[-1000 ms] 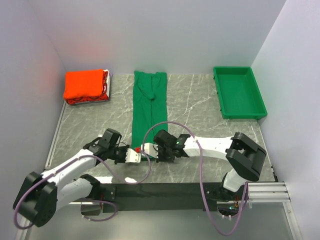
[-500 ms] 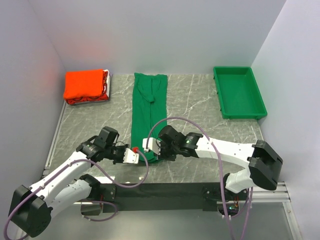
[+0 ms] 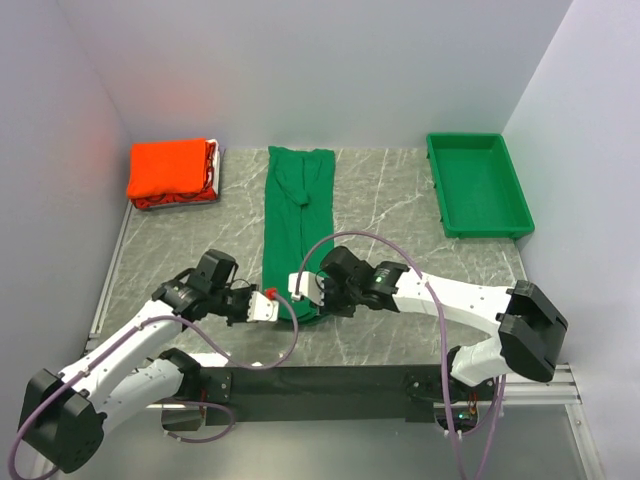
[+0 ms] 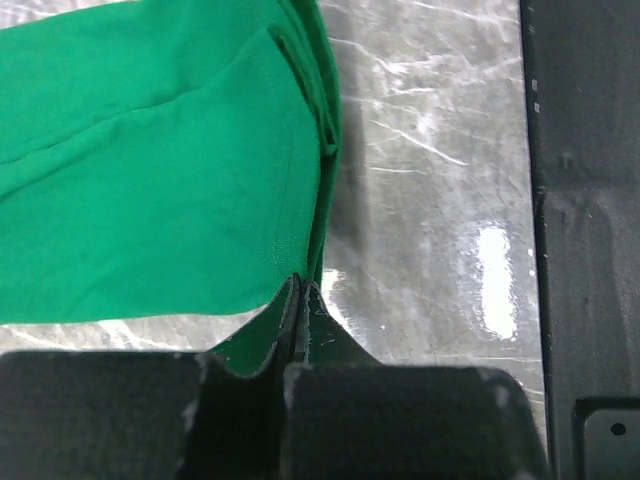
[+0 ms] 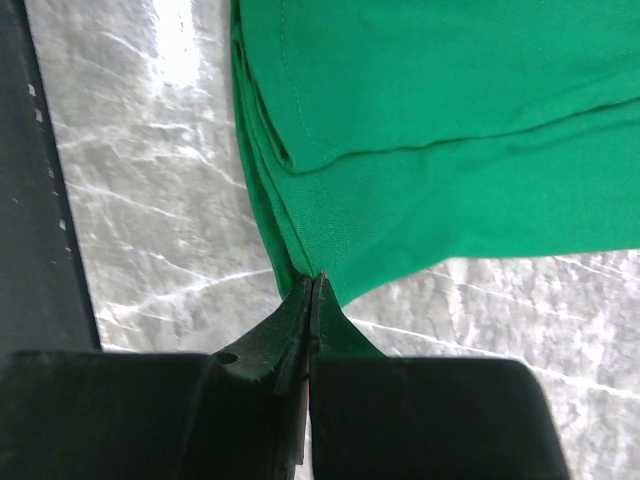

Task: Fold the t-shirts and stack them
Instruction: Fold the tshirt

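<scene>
The left hand [image 3: 263, 305] and right hand [image 3: 300, 286] are each clenched on a near corner of the green t-shirt [image 3: 298, 215], arms low and angled inward. The shirt lies as a long strip across the grey surface [image 3: 390, 215] between pale walls [image 3: 330, 70], with orange t-shirts [image 3: 168, 168] far left and a tray [image 3: 478, 185] far right. Since a second ago the hem has moved slightly farther and the right elbow has swung right.

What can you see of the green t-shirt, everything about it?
The green t-shirt is plain soft cloth, folded lengthwise into a long narrow strip lying on the grey marbled table, running from the far edge towards the arms. Stitched hems and layered edges show at its near end. There the left gripper and right gripper each pinch a near corner, jaws shut on the cloth.
</scene>
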Motion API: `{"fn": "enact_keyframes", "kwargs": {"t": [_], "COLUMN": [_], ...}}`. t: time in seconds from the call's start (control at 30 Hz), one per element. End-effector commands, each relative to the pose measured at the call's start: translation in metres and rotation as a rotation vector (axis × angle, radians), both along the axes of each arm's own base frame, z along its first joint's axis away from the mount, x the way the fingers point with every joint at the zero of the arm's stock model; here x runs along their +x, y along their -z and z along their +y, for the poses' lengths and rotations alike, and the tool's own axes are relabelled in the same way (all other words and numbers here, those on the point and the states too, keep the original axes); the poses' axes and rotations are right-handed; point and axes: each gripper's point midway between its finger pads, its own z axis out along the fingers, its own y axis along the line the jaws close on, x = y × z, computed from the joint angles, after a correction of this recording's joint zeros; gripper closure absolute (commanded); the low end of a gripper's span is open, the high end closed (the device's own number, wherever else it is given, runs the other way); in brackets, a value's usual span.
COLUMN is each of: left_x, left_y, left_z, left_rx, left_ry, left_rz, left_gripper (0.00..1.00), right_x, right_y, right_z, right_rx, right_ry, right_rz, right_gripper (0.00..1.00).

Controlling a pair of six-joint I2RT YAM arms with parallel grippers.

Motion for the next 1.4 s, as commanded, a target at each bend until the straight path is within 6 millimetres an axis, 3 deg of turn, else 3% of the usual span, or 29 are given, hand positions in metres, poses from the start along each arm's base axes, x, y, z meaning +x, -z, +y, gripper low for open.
{"fn": "enact_keyframes", "kwargs": {"t": [0.0,0.17,0.3,0.6,0.67,0.7,0.77,0.8,0.87,0.9,0.97,1.0,1.07,1.1,1.13,1.2,1.27,1.3,1.33,1.37], "left_x": [0.017,0.047,0.076,0.155,0.177,0.191,0.21,0.225,0.242,0.256,0.272,0.286,0.301,0.313,0.321,0.338,0.35,0.357,0.362,0.368], "left_y": [-0.026,-0.038,-0.046,-0.057,-0.057,-0.066,-0.057,-0.067,-0.055,-0.064,-0.05,-0.058,-0.042,-0.049,-0.033,-0.033,-0.019,-0.022,-0.013,-0.017], "left_z": [-0.01,-0.007,-0.004,-0.003,-0.002,-0.002,-0.001,0.0,0.0,0.001,0.002,0.002,0.004,0.004,0.007,0.009,0.012,0.013,0.016,0.016], "left_rx": [-0.07,-0.117,-0.144,-0.163,-0.166,-0.173,-0.165,-0.172,-0.159,-0.164,-0.149,-0.154,-0.142,-0.145,-0.13,-0.126,-0.107,-0.105,-0.09,-0.091], "left_ry": [-0.029,-0.098,-0.137,-0.178,-0.186,-0.188,-0.193,-0.196,-0.198,-0.201,-0.205,-0.209,-0.222,-0.226,-0.241,-0.26,-0.278,-0.284,-0.299,-0.312], "left_rz": [-0.031,-0.044,-0.066,-0.141,-0.133,-0.158,-0.148,-0.179,-0.158,-0.187,-0.166,-0.19,-0.156,-0.175,-0.149,-0.171,-0.169,-0.187,-0.175,-0.184], "left_gripper": [0.99,0.99,0.99,0.99,0.99,0.99,0.99,0.99,0.99,0.99,0.99,0.99,0.99,0.99,0.99,0.99,0.96,0.93,0.87,0.78], "right_x": [0.015,0.038,0.069,0.161,0.184,0.191,0.214,0.219,0.242,0.247,0.267,0.277,0.295,0.301,0.308,0.322,0.335,0.34,0.347,0.355], "right_y": [-0.024,-0.03,-0.041,-0.053,-0.055,-0.056,-0.057,-0.056,-0.054,-0.053,-0.049,-0.048,-0.044,-0.041,-0.039,-0.03,-0.025,-0.023,-0.024,-0.026], "right_z": [0.009,0.006,0.006,0.01,0.008,0.009,0.008,0.006,0.006,0.004,0.006,0.002,0.004,0.004,0.002,0.004,0.004,0.004,0.005,0.001], "right_rx": [0.046,0.044,0.049,0.042,0.036,0.038,0.034,0.028,0.021,0.013,0.009,0.006,-0.001,-0.004,-0.008,-0.016,-0.03,-0.035,-0.03,-0.037], "right_ry": [-0.023,-0.016,0.002,0.019,0.022,0.019,0.02,0.016,0.017,0.015,0.01,0.019,0.017,0.019,0.021,0.033,0.05,0.064,0.089,0.12], "right_rz": [-0.061,-0.092,-0.115,-0.179,-0.185,-0.186,-0.196,-0.184,-0.193,-0.187,-0.198,-0.203,-0.214,-0.216,-0.22,-0.236,-0.269,-0.282,-0.307,-0.33], "right_gripper": [1.0,1.0,1.0,1.0,1.0,1.0,1.0,1.0,1.0,1.0,1.0,1.0,1.0,1.0,1.0,1.0,1.0,0.97,0.81,0.71]}}
